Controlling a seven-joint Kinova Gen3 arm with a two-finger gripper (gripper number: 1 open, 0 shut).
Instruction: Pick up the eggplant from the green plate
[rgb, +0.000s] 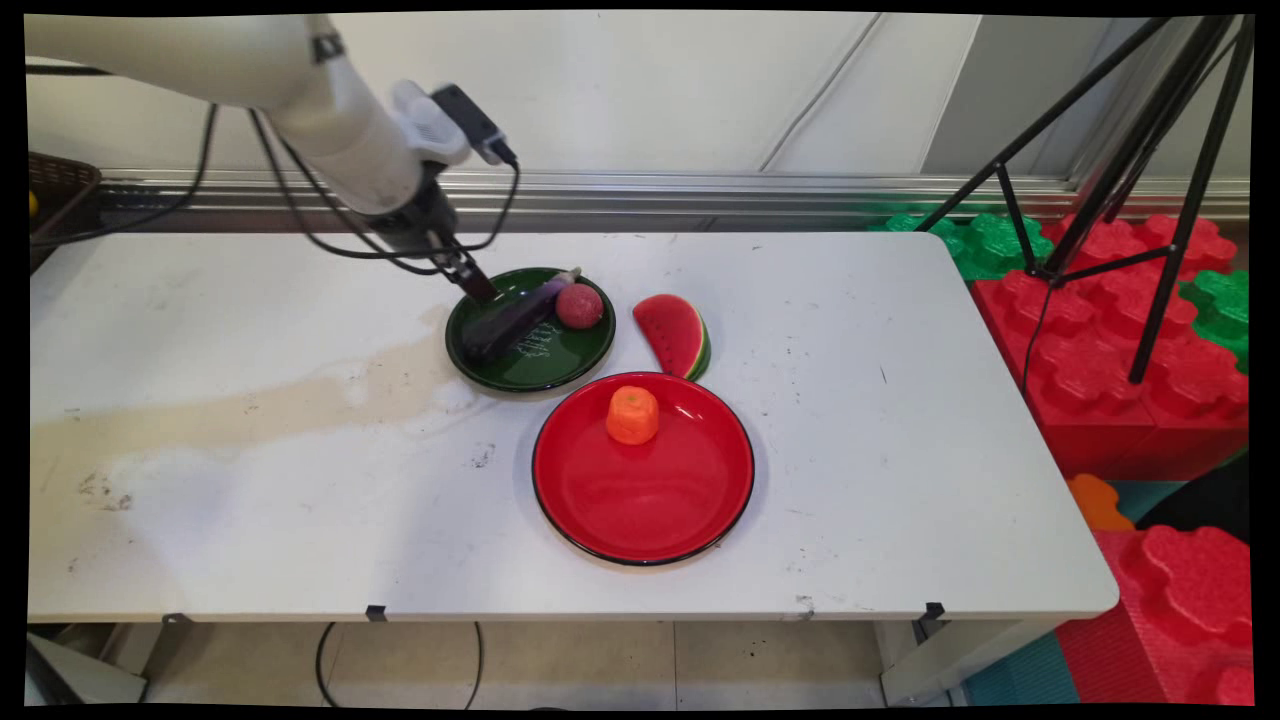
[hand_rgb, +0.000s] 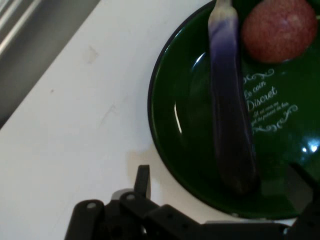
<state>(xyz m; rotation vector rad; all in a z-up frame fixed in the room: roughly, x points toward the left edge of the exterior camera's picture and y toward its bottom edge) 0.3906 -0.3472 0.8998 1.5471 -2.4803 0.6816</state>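
The green plate (rgb: 560, 370) carries white script on its face; in the hand view (hand_rgb: 190, 165) the words "Discret" and what looks like "le coin" above it can be read, framed by curling flourishes, while a smaller line beneath is too fine to make out. A dark purple eggplant (rgb: 512, 322) lies on this plate with its long axis running diagonally in the main view, the thick dark end toward the near left and the pale, tapering stem end pointing up and to the right; in the hand view (hand_rgb: 231, 125) the same body runs nearly top to bottom, pale tip at the top. A round, speckled red fruit (rgb: 579, 305) sits on the plate touching or just beside the stem end (hand_rgb: 279, 29). The gripper (rgb: 478, 285) hangs well above the plate's far left rim, near the eggplant's thick end; its fingers (hand_rgb: 142, 181) stand spread, one over the white table (rgb: 250, 480) outside the rim and the other over the plate on the eggplant's far side, with nothing held between them. A watermelon slice (rgb: 676, 335) rests on the table just right of the green plate, and a red plate (rgb: 650, 500) nearer the camera bears an orange carrot piece (rgb: 632, 414) close to its far edge.
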